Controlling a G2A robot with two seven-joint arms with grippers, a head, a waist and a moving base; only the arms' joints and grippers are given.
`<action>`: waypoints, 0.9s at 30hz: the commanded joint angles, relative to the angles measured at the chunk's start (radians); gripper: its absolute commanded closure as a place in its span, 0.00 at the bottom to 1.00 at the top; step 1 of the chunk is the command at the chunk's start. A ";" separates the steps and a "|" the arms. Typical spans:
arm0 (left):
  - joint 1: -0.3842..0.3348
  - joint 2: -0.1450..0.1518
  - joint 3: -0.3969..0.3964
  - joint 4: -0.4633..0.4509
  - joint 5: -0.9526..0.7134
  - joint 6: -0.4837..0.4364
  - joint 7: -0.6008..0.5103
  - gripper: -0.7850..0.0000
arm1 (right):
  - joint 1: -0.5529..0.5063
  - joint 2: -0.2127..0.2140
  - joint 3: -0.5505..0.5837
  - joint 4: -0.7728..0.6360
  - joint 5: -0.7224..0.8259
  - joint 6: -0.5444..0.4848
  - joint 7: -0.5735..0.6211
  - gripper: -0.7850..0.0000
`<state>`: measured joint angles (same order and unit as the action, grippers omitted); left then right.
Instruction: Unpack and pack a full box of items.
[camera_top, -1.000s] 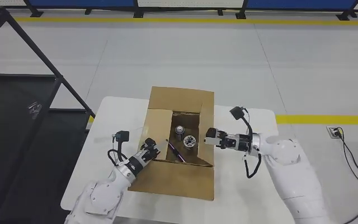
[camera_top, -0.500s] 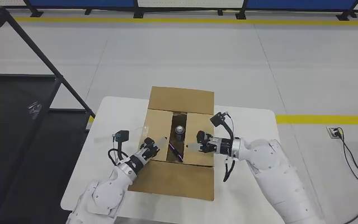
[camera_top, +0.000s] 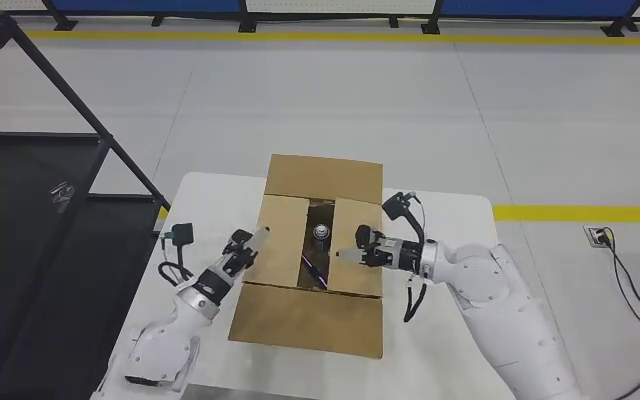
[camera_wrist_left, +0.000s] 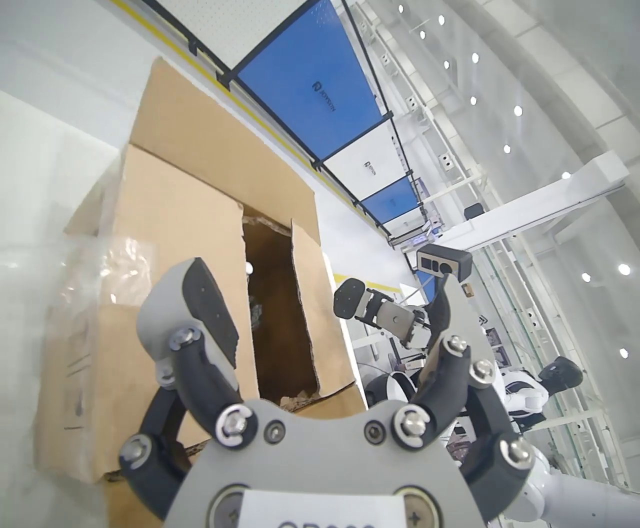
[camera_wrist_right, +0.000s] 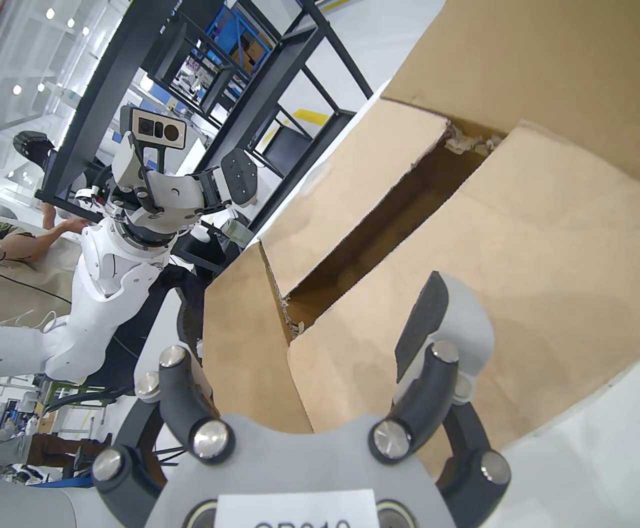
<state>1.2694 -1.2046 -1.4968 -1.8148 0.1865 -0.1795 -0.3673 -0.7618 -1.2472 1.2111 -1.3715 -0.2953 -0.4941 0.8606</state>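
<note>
- One cardboard box (camera_top: 310, 300) sits in the middle of the white table (camera_top: 205, 195).
- Two side flaps, the left flap (camera_top: 283, 240) and the right flap (camera_top: 358, 248), are folded inward and lie almost flat. A dark slot is left between them.
- Through that slot a round-topped can (camera_top: 320, 233) stands toward the far end. A thin purple item (camera_top: 312, 268) lies slanted nearer the robot.
- The far flap (camera_top: 325, 177) is turned outward, away from the robot. The near flap (camera_top: 320, 328) is spread outward toward it.
- The right gripper (camera_top: 345, 253) is over the right flap, its tip close to the flap's inner edge beside the slot.
- Its fingers (camera_wrist_right: 440, 310) are apart. In the right wrist view one finger shows above the cardboard and the other shows against the background beside the box. Whether either finger touches the flap cannot be told.
- The left gripper (camera_top: 260, 235) is at the outer edge of the left flap, on the side opposite the right gripper.
- Its fingers (camera_wrist_left: 202, 300) are spread wide with nothing clamped between them. In the left wrist view the box lies just ahead of them, and the slot falls between the two fingertips.
- Both grippers point toward each other across the box, with the slot and its contents between them.
</note>
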 joint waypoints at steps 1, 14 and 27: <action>0.034 0.007 -0.068 -0.020 -0.058 -0.017 -0.042 0.00 | -0.002 0.001 0.006 -0.005 -0.006 0.007 -0.002 0.00; 0.254 0.065 -0.346 0.049 -0.289 -0.136 -0.622 0.00 | -0.024 0.002 0.031 0.010 0.024 0.027 -0.084 0.00; 0.181 0.093 -0.262 0.158 -0.531 -0.101 -0.983 0.00 | 0.081 -0.032 0.015 0.289 -0.044 0.181 -0.562 0.00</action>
<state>1.4531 -1.1125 -1.7610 -1.6601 -0.3266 -0.2824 -1.3440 -0.7008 -1.2753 1.2375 -1.1205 -0.3335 -0.3196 0.3112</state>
